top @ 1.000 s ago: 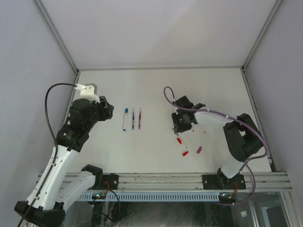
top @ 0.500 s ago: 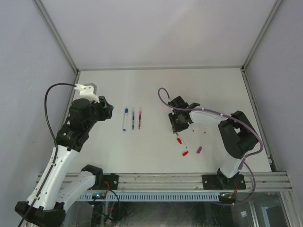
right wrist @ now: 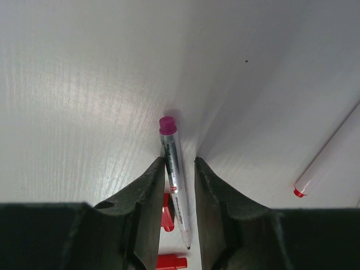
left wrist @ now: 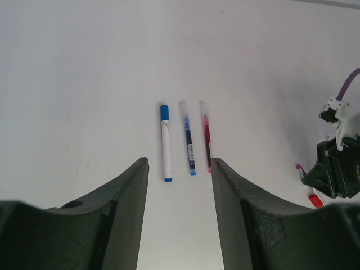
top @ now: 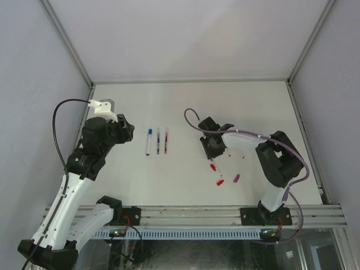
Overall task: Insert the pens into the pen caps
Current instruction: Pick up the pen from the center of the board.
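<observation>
Right gripper [right wrist: 179,163] shifted left over magenta-ended pen [right wrist: 171,152]; jaws narrowly apart, straddling it, barrel lengthwise in gap; left gripper [left wrist: 178,163] jaws apart, empty, well off.

Three pens [top: 158,142] lie parallel; magenta-ended pen [right wrist: 177,185], red cap [top: 220,182] rightward
</observation>
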Robot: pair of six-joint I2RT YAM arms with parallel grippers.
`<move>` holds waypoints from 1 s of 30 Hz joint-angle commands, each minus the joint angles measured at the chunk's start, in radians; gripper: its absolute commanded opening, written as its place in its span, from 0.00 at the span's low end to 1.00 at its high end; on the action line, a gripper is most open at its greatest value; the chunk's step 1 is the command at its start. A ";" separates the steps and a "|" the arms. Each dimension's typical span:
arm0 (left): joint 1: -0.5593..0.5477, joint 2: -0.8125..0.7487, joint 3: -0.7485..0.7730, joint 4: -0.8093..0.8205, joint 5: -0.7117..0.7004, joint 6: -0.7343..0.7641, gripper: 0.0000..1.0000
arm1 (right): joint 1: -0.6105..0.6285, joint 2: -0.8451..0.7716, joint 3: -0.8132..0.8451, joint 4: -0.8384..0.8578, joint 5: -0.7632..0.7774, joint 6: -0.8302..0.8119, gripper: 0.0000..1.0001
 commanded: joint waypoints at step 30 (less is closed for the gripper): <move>0.014 -0.017 -0.031 0.005 -0.039 0.024 0.58 | -0.027 -0.234 0.009 -0.026 0.245 -0.047 0.00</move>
